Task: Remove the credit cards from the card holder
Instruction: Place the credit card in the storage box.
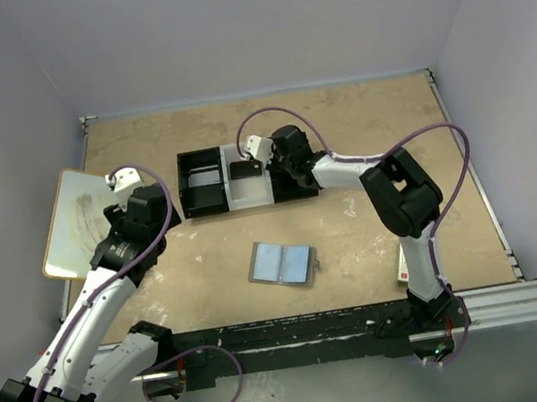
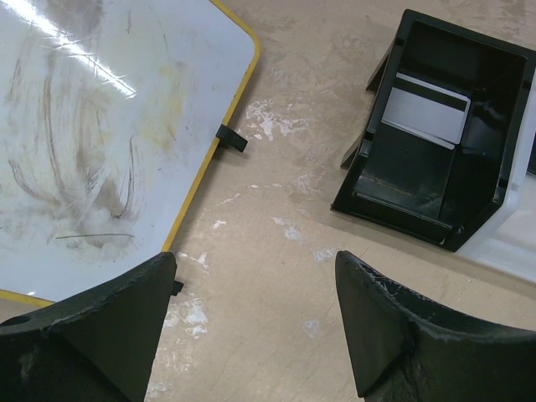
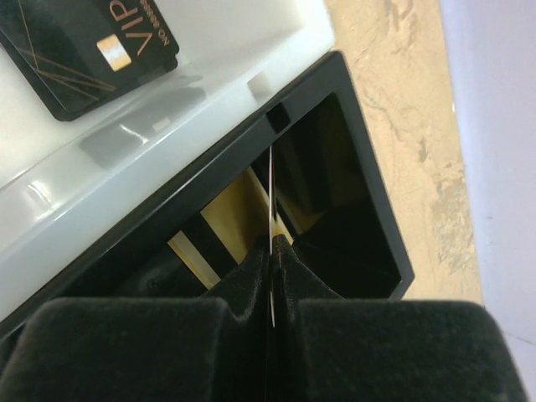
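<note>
risk sits with the right gripper (image 3: pixel 272 261), its pads pressed shut on a thin card (image 3: pixel 272 188) seen edge-on above the black right-hand compartment of the tray (image 3: pixel 368 226). the card hangs close to the dividing wall, so a release here could leave it caught on that rim or tipped into the white middle compartment, where a black vip card (image 3: pixel 88 42) lies. a shallow pinch could also let it twist or slip early. the left gripper (image 2: pixel 255 264) stands wide and empty over the table (image 2: pixel 276 193), between the whiteboard (image 2: pixel 92 126) and the tray. the card holder (image 1: pixel 282 263) lies open and flat on the table, nearer the arm bases than the tray, touched by neither arm; whether any card remains in it i cannot tell. only the right wrist view shows the pinched card; from above it is hidden. the left wrist view and the top view both show a pale card (image 2: pixel 427 113) in the left compartment.
</note>
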`<state>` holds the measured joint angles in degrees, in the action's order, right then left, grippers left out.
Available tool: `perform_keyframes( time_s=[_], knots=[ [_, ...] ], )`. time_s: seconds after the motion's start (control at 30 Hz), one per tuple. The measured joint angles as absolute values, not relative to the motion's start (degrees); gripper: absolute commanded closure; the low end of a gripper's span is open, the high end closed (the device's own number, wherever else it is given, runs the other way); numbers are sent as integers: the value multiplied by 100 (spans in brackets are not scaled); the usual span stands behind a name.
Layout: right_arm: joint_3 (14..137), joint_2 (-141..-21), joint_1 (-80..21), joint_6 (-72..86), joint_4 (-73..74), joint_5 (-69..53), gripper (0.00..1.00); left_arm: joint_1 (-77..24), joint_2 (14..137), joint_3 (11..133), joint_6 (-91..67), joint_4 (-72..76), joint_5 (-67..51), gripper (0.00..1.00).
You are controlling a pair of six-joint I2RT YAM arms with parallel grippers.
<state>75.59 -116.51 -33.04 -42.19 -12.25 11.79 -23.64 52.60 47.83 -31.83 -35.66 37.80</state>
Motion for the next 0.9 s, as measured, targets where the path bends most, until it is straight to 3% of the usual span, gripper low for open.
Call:
perform_keyframes(
  time_s=[0.23,0.4,0.67,0.77,0.9],
  knots=[
    [7660,-11813,-3304,-4222,-1219,1297,100,-2364,5260,4783,-3183,-3566,3780,25],
    [7712,-11813,-3304,-4193,-1190,1273,84,-2364,5260,4783,-3183,-3566,3780,25],
    [7712,-11813,-3304,-4187,-963,1107,81,-2364,5264,4783,-3183,-3566,3780,25],
    [7710,-11813,-3297,-4204,-923,1090,70,-2364,5273,4783,-3183,-3566,3780,25],
    [7710,-11813,-3275,-4224,-882,1079,69,-2364,5280,4783,-3183,-3566,3778,25]
  ],
)
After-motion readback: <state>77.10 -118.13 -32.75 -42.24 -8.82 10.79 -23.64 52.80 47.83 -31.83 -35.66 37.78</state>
